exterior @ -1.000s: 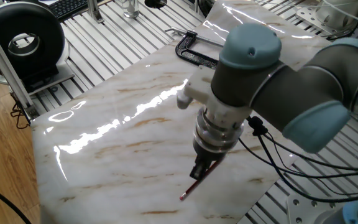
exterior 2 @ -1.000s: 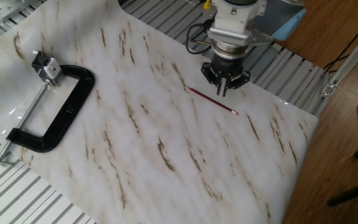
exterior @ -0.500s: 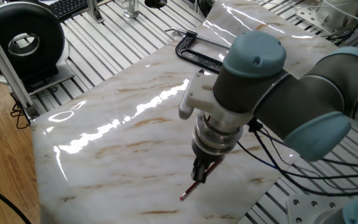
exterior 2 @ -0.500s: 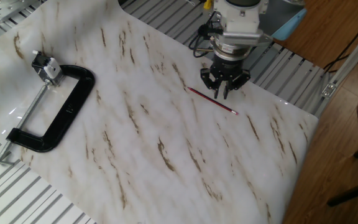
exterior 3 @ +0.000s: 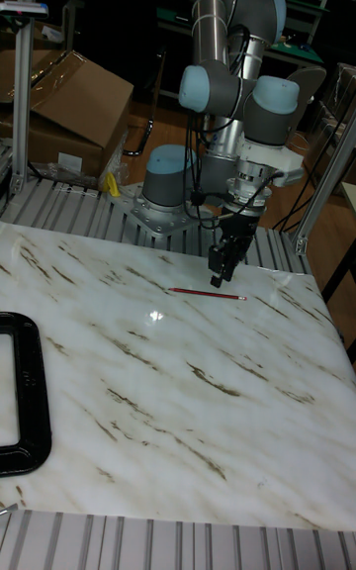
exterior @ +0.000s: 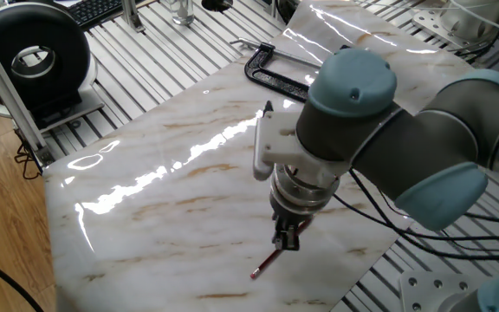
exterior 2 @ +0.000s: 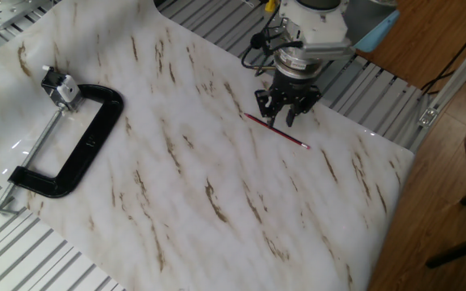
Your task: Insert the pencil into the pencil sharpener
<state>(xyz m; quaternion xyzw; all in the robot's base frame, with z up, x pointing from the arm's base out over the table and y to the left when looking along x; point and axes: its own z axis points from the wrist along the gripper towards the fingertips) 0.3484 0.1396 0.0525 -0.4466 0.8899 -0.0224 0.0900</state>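
Observation:
The dark red pencil (exterior 2: 291,139) lies flat on the marble board near its edge, also seen in the tall fixed view (exterior 3: 193,292); in one fixed view only its pale-tipped end (exterior: 264,266) shows past the wrist. My gripper (exterior 2: 278,119) points straight down just above the pencil's inner half, open, holding nothing. It also shows in the other views (exterior: 286,242) (exterior 3: 220,279). The pencil sharpener (exterior 2: 60,87), a small metal block, sits in the jaw of a black C-clamp (exterior 2: 87,145) at the far side of the board.
The marble board (exterior 2: 192,202) rests on a ribbed aluminium table. The C-clamp (exterior: 271,74) lies behind the arm, and its curve shows at the left edge of the tall fixed view (exterior 3: 28,402). Black cables (exterior: 379,221) hang from the wrist. A black round device (exterior: 33,56) stands off the board.
The wrist has turned about its vertical axis and the gripper has shifted slightly along the pencil towards its inner end. The pencil has not moved.

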